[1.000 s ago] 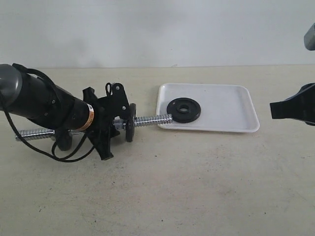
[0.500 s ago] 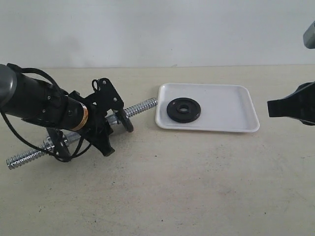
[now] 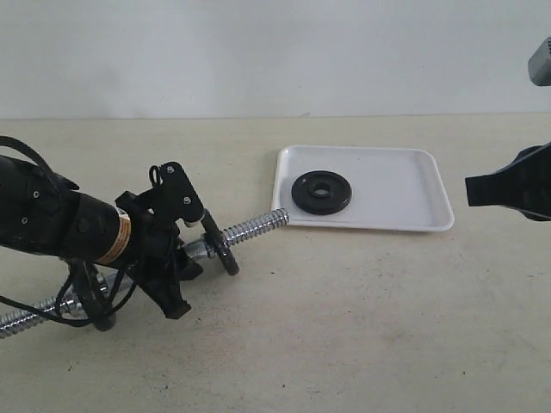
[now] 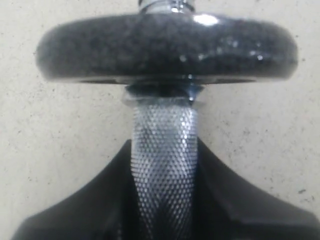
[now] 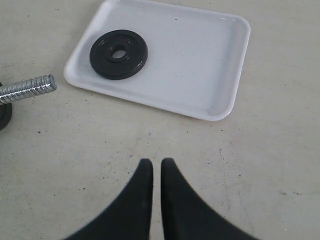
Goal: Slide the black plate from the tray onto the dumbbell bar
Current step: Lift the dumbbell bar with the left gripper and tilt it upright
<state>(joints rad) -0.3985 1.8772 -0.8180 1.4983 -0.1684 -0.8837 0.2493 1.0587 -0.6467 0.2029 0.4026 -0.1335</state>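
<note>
The plate (image 3: 320, 192) is plain black, on a plain white tray (image 3: 405, 185). The bar (image 3: 255, 225) is shiny silver, ridged at its end and cross-hatched in the middle. The disc (image 4: 165, 47) on it is speckled black. The table (image 3: 362, 327) is beige with dark flecks

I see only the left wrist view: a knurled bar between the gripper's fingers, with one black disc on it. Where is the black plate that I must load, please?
Observer: The black plate lies flat on the tray, at the tray's end nearest the bar.
Operator: Where does the bar's free end point?
Observer: The dumbbell bar aims its threaded end at the tray's near corner and stays apart from the rim.
Operator: And the other arm?
Observer: The right gripper is shut and empty, above the bare table beyond the tray's far end.
</note>
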